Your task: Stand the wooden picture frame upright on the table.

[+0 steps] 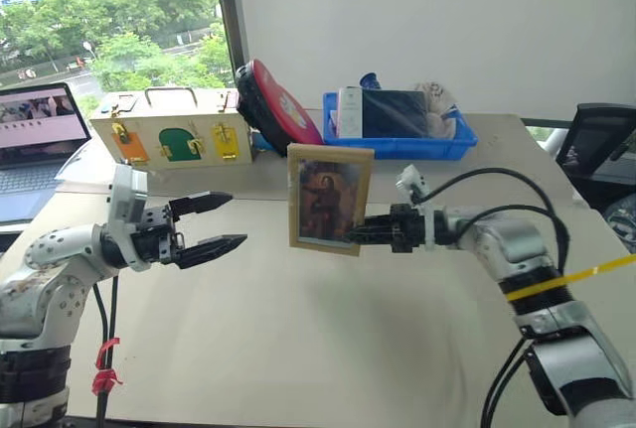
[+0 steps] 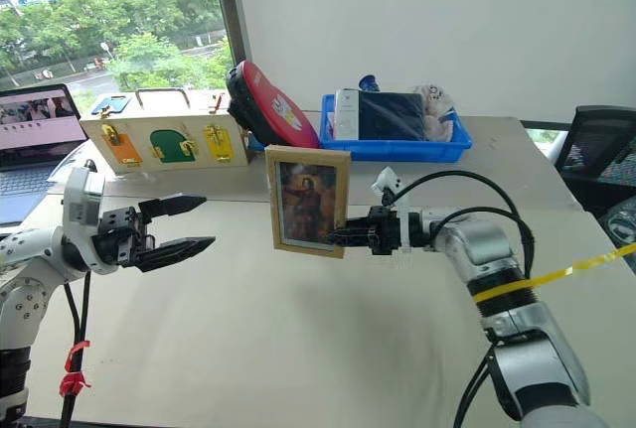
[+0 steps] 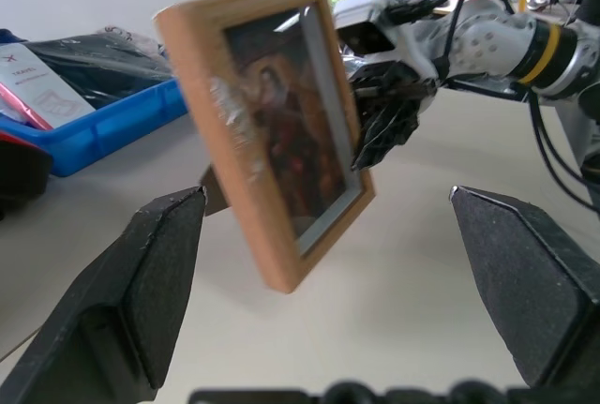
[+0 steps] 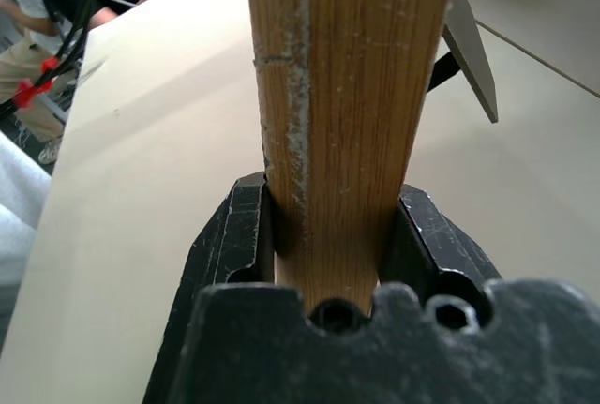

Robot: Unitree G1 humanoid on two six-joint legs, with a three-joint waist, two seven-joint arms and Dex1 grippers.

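A: Start from the counter (image 1: 328,349): you have a wide bare stretch of it under and near the frame, so pick your landing spot there, well clear of the cream latch box (image 1: 171,128) and the blue bin (image 1: 397,140) at the far edge.

B: And the frame itself?

A: The wooden picture frame (image 1: 330,200) hangs above the counter, mid-scene, portrait side toward you and roughly upright. Your right end effector (image 1: 360,231) is pinching its right edge near the lower corner; the wrist view shows both black fingers pressed against the wood.

B: The left one?

A: The left end effector (image 1: 209,223) is spread wide and carrying nothing, pointing at the frame from the left, apart from it.

B: So how should you set it down?

A: The fold-out stand (image 4: 466,48) juts from the back, so I'd lower the bottom edge flat, lean the frame back until the stand bears, and use the left fingers to steady the free edge before you loosen the pinch. Let go slowly; a one-corner grip could twist it over.
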